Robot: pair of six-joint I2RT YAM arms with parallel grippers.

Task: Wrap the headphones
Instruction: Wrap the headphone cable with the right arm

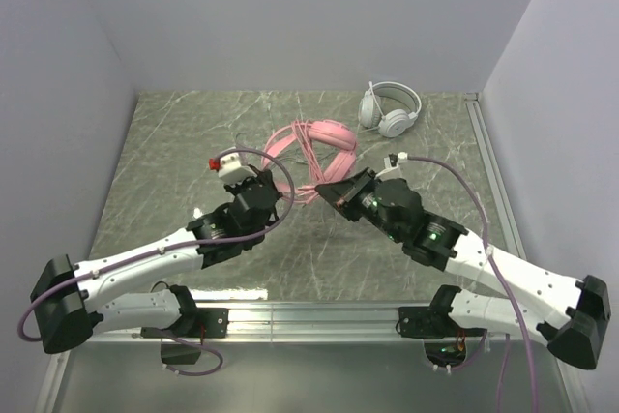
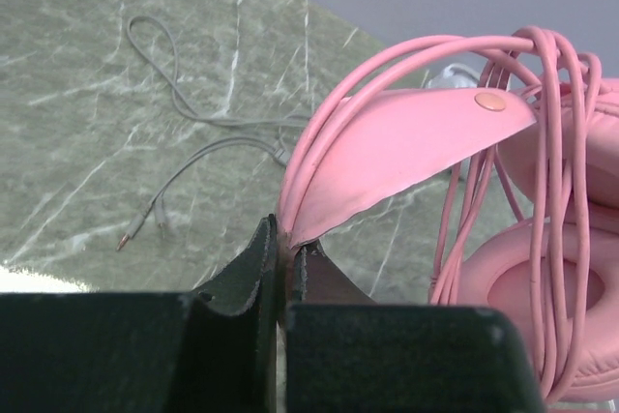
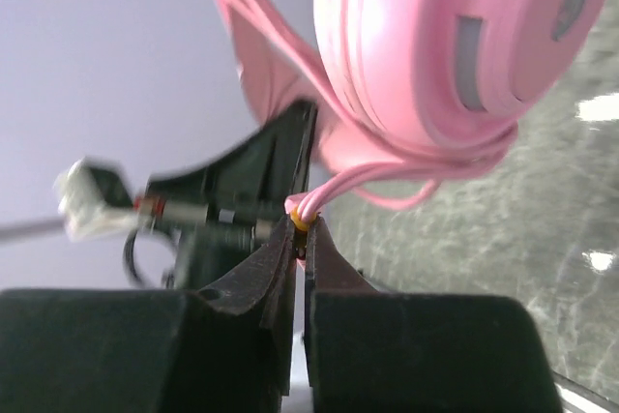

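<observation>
- The left claw (image 2: pixel 283 256) was clenched on the lower edge of the padded pink headband (image 2: pixel 406 147).
- The right claw (image 3: pixel 302 236) pinched the long pink cable (image 3: pixel 324 191) at a yellow band (image 3: pixel 300 223).
- The all-pink over-ear headphones (image 1: pixel 324 142) sat mid-tabletop between both claws.
- The white-grey over-ear headphones (image 1: pixel 390 109) lay far right.
- A thin dark cable (image 2: pixel 193 132) trailed across the marbled tabletop (image 2: pixel 77 94), its far end hidden behind the headband.

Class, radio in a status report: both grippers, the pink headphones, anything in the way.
Left gripper shut on pink headband. Right gripper shut on pink cable end. Cable looped over pink headphones. Grey cable loose behind, apart.
</observation>
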